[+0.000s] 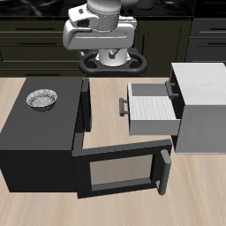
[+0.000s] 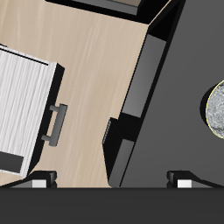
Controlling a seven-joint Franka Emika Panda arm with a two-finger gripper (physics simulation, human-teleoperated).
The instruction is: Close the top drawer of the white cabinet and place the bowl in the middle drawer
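1. The white and grey Franka arm (image 1: 101, 35) is folded high at the table's back, its two-finger gripper (image 2: 112, 181) hanging clear above the wooden table (image 1: 101, 110), touching nothing.
2. Only the pale fingertips (image 2: 39, 183) show in the wrist view; they stand wide apart and hold nothing.
3. The small round shiny silver-grey metal bowl (image 1: 42, 99) sits upright, mouth up, on the flat top of the big black box (image 1: 35, 132), near its back edge. Its rim looks speckled.
4. The box's windowed door (image 1: 119, 168) is swung open toward the table's front, with a dark bar handle on its free end.
5. The pale grey-white boxy cabinet (image 1: 207, 106) has a faintly streaked top.
6. One white box drawer (image 1: 150, 106) is pulled out, its long axis pointing from the cabinet toward the black box; the floor is faintly striped and a dark grey bar handle (image 1: 124, 107) crosses its front.
7. It is probably the middle drawer, though the level is hard to judge from above.
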